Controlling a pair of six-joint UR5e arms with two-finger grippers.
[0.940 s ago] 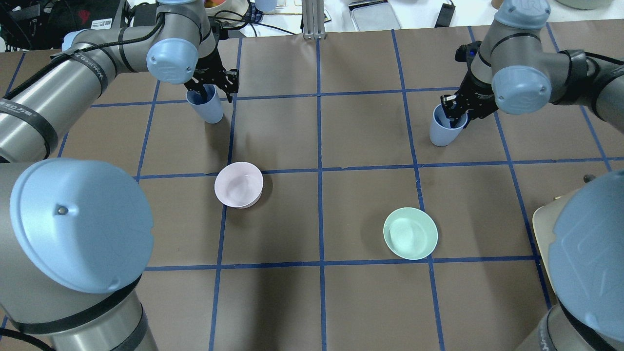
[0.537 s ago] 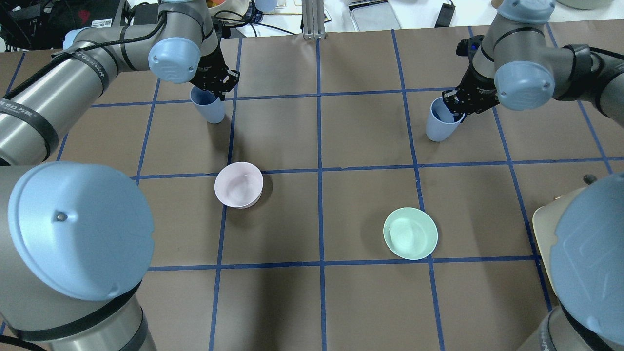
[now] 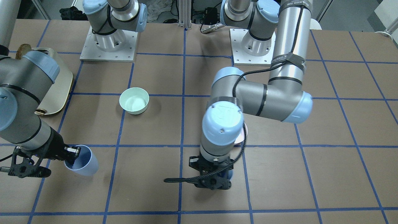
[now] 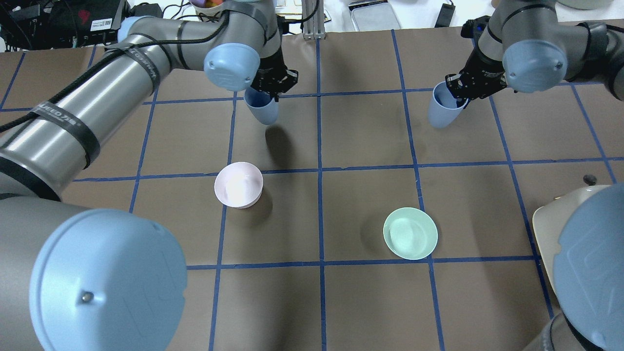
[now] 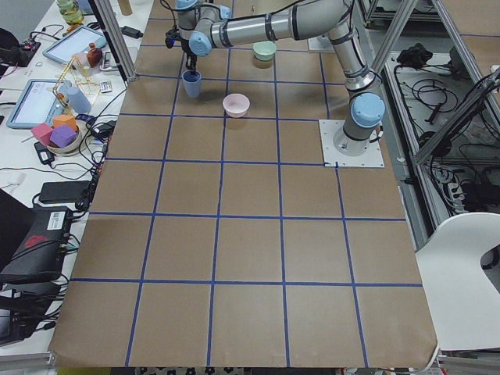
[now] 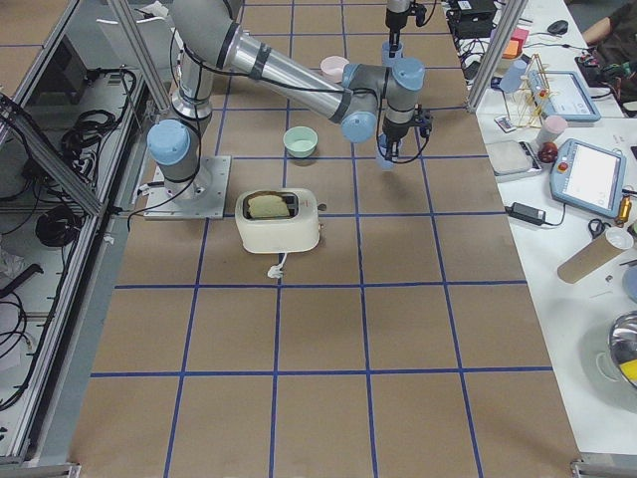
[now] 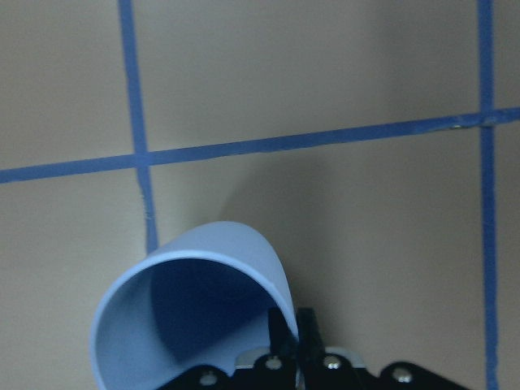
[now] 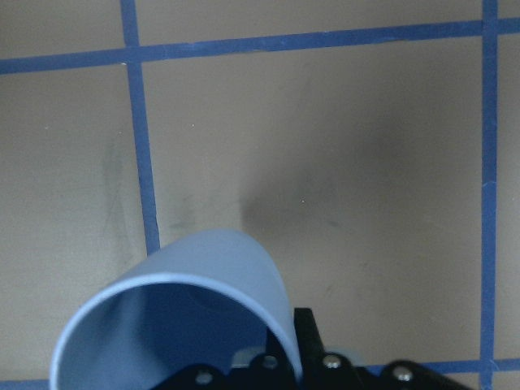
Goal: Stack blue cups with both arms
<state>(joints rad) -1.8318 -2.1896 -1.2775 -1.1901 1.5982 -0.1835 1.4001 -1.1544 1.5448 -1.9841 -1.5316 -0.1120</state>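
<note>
Two blue cups are each held by the rim, one finger inside and one outside. My left gripper (image 4: 269, 94) is shut on the left blue cup (image 4: 262, 108) and holds it tilted above the table, just left of the centre line. In the left wrist view the cup (image 7: 195, 309) hangs from the gripper at the bottom edge. My right gripper (image 4: 458, 96) is shut on the right blue cup (image 4: 440, 112), also off the table; it fills the lower left of the right wrist view (image 8: 183, 313). In the front-facing view the right cup (image 3: 82, 161) shows clearly, while the left cup is mostly hidden under the left wrist.
A pale pink bowl (image 4: 239, 191) sits left of centre and a mint-green bowl (image 4: 410, 233) right of centre, both nearer the robot than the cups. A cream toaster (image 6: 279, 219) stands to the right of the mint-green bowl.
My left gripper has carried its cup to the right, toward the table's centre line, and higher. My right gripper has lifted its cup slightly and moved it a little farther from the robot.
</note>
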